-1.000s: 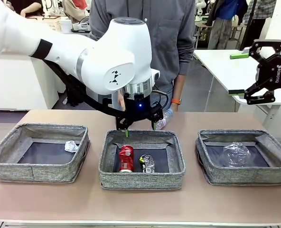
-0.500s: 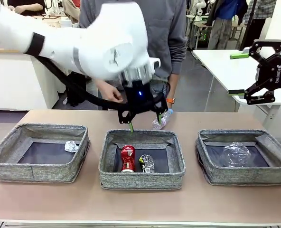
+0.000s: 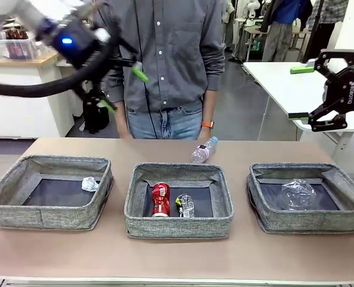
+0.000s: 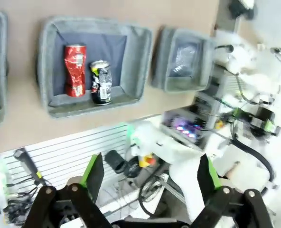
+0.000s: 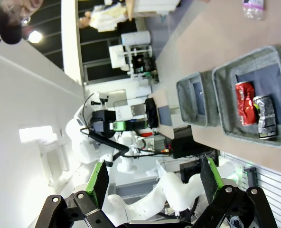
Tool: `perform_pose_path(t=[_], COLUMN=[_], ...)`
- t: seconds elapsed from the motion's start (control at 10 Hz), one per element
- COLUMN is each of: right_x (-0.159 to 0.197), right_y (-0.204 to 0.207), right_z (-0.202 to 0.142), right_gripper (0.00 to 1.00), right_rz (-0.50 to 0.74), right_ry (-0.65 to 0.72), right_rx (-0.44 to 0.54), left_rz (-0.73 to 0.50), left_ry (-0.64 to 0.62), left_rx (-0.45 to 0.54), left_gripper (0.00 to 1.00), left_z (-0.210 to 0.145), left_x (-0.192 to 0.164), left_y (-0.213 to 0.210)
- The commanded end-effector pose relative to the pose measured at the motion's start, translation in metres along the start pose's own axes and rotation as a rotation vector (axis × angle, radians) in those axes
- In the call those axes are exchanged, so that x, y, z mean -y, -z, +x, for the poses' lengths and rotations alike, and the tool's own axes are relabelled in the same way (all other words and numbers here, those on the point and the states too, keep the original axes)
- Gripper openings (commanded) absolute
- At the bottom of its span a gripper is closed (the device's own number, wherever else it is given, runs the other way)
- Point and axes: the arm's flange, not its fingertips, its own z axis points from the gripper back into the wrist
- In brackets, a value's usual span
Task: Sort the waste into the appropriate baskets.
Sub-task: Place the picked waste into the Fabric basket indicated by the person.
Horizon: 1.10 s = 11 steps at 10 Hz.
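— Where's the last piece?
— Clear bottle with pink label (image 3: 202, 151) lies centre frame behind the middle basket (image 3: 179, 224), neck angled upper right.
— Nearest arm?
— Arguably the left gripper (image 3: 122, 88), upper left; the right gripper (image 3: 299, 92) sits upper right, both wide open and empty

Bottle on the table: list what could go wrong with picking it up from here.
1. The bottle lies on its side beyond the middle basket, so it may roll when nudged.
2. The person stands right behind it; a reaching arm could come close.
3. The left gripper is raised high, blurred with motion, risking overshoot.
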Motion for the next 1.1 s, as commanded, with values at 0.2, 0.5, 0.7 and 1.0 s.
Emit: perform_pose_path(t=[0.2,0.5,0.7,1.0], right_x=[-0.002,-0.002,-0.002,-0.002], right_y=[0.001,0.001,0.001,0.001], right_z=[0.001,0.001,0.001,0.001], right_gripper=[1.00,1.00,1.00,1.00], right_rz=[0.017,0.017,0.017,0.017], right_ry=[-0.003,-0.003,-0.003,-0.003], right_rx=[0.015,0.015,0.015,0.015], left_rz=[-0.466,-0.469,-0.469,-0.469], left_ry=[0.092,0.034,0.034,0.034], left_rx=[0.102,0.125,0.125,0.125], left_gripper=[1.00,1.00,1.00,1.00], left_z=[-0.053,-0.046,-0.046,-0.046], left_x=[-0.113,-0.114,-0.114,-0.114], left_y=[-0.052,-0.063,-0.063,-0.063])
